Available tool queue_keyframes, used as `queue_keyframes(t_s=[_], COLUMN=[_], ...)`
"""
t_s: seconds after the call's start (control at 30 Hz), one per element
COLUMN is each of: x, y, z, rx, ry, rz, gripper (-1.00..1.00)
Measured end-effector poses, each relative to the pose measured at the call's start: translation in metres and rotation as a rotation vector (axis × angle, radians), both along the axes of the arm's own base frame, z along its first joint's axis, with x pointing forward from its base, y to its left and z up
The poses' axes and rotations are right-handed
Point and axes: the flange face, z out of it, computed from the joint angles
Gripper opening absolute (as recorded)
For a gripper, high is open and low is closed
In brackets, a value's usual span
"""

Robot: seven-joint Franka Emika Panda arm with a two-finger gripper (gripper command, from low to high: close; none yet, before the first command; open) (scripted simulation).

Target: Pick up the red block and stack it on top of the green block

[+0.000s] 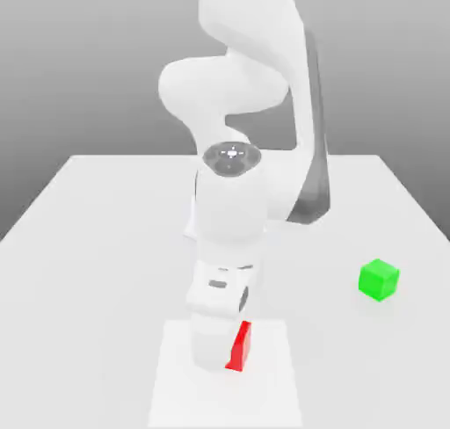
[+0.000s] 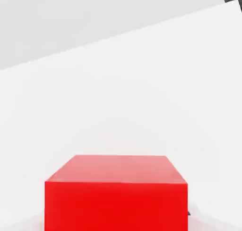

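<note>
The red block [image 1: 239, 346] rests on the table near its front edge, and the arm's hand covers most of it, leaving a red sliver on the exterior view's right side of the hand. My gripper [image 1: 220, 352] is lowered straight down over it and shut on it. In the hand view the red block [image 2: 116, 192] sits very close, with its top face and one side showing. The green block [image 1: 379, 279] stands alone on the table, well off to the exterior view's right and a little farther back.
A lighter rectangular patch [image 1: 281, 392] marks the table [image 1: 105, 243] under the red block. The arm's white base and links [image 1: 255, 84] rise behind the hand at the middle of the table. Bare tabletop lies between the two blocks.
</note>
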Motion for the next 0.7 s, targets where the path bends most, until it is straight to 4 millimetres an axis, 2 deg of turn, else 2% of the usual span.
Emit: queue_keyframes(t_s=[0.23, 0.27, 0.33, 0.4, 0.47, 0.53, 0.63, 0.7], x=[-0.005, -0.009, -0.023, -0.05, -0.079, -0.112, -0.173, -0.189], y=[0.0, 0.017, 0.071, 0.136, 0.181, 0.217, 0.266, 0.277], z=[0.029, 0.031, 0.035, 0.04, 0.046, 0.054, 0.065, 0.058], rx=[0.003, 0.008, 0.019, 0.025, 0.026, 0.021, 0.005, 0.002], ry=[0.01, 0.016, 0.029, 0.039, 0.043, 0.041, 0.023, 0.018], rz=[-0.005, 0.041, 0.195, 0.391, 0.55, 0.698, 0.945, 1.007], gripper=[-1.0, -1.0, -1.0, -1.0, -1.0, -1.0, -1.0, -1.0])
